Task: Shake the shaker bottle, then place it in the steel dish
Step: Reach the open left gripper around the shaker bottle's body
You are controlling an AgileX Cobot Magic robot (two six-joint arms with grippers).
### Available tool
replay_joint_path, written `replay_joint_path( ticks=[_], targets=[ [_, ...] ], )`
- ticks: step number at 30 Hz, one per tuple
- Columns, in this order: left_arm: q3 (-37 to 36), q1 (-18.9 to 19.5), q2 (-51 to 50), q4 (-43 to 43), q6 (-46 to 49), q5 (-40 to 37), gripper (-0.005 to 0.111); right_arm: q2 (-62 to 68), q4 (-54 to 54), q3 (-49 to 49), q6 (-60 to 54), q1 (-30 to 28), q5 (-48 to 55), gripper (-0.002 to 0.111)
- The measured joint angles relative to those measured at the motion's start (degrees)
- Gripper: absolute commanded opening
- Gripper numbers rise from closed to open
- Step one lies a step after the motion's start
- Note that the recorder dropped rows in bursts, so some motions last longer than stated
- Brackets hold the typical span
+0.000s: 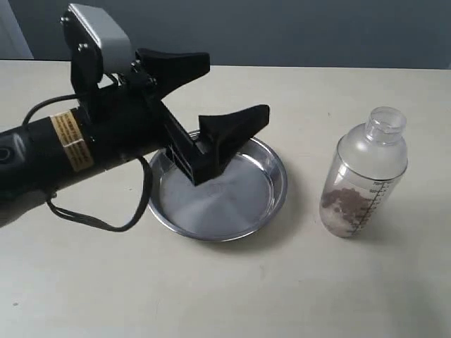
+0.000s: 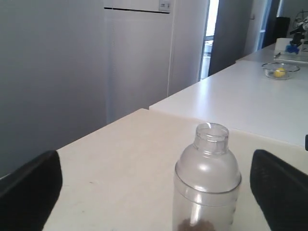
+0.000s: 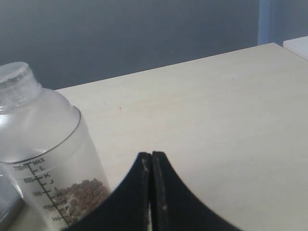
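The shaker bottle (image 1: 363, 176) stands upright on the table, right of the steel dish (image 1: 279, 190), with brown bits at its bottom. My left gripper (image 1: 237, 88) hovers open above the dish, its black fingers (image 1: 236, 127) spread wide and pointing toward the bottle. In the left wrist view the bottle (image 2: 208, 178) stands ahead between the spread fingers (image 2: 29, 192), nearer the finger on the picture's right, and touches neither. My right gripper (image 3: 151, 156) is shut with nothing in it, beside the bottle (image 3: 43, 149) and apart from it. The exterior view does not show the right gripper.
A black cable (image 1: 99, 218) hangs in a loop below the left arm. The left wrist view shows a second white table (image 2: 240, 101) beyond this one, with a wire bowl (image 2: 280, 70) on it.
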State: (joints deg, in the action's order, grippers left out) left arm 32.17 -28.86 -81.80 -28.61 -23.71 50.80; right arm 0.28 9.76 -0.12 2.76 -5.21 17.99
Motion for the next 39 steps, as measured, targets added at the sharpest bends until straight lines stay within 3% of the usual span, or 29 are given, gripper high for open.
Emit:
replay_joint_path(
  ticks=[6,11,24,39],
  targets=[
    [0.28,0.0,-10.94,-1.46,-0.39,11.23,0.105,0.0,0.0,0.0,0.0,0.0,0.0,-0.001],
    [2.68,0.0,-17.04,-5.68,2.23,14.07,0.105,0.0,0.0,0.0,0.0,0.0,0.0,-0.001],
    [11.51,-6.02,-28.42,-7.34,2.11,14.57,0.105,0.0,0.0,0.0,0.0,0.0,0.0,-0.001],
    [18.85,-6.62,-38.34,-7.47,2.11,18.28,0.105,0.0,0.0,0.0,0.0,0.0,0.0,-0.001]
  ],
)
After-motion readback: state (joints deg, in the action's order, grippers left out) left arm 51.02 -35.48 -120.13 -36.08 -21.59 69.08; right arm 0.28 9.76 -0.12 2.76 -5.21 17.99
